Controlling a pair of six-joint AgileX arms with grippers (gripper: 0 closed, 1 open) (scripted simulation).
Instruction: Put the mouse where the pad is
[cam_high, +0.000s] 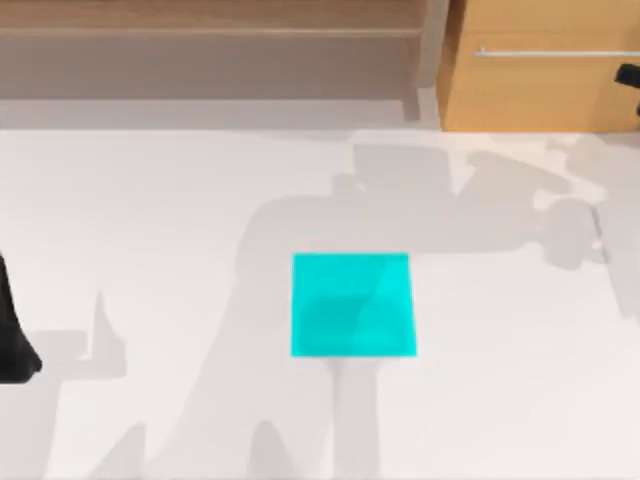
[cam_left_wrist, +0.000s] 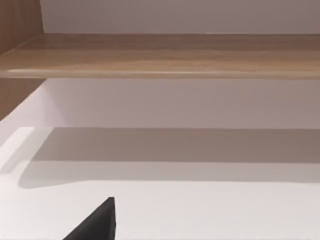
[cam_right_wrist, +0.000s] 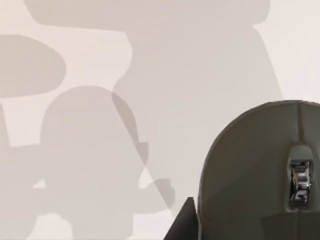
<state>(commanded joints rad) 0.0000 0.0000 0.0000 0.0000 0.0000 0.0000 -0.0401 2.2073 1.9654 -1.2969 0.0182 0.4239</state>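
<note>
Lying bare mid-tabletop (cam_high: 150, 220), the pad (cam_high: 352, 305) carries nothing.
Mouse (cam_right_wrist: 250, 175) looms close under the right wrist, cut off at the edge; left arm (cam_high: 15, 340) parked at left; jaws' state cannot be told.

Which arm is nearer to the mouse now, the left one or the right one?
Right. Its wrist view shows the mouse close up, beside a dark finger. The left arm sits parked at the table's left edge, facing a wooden shelf.
</note>
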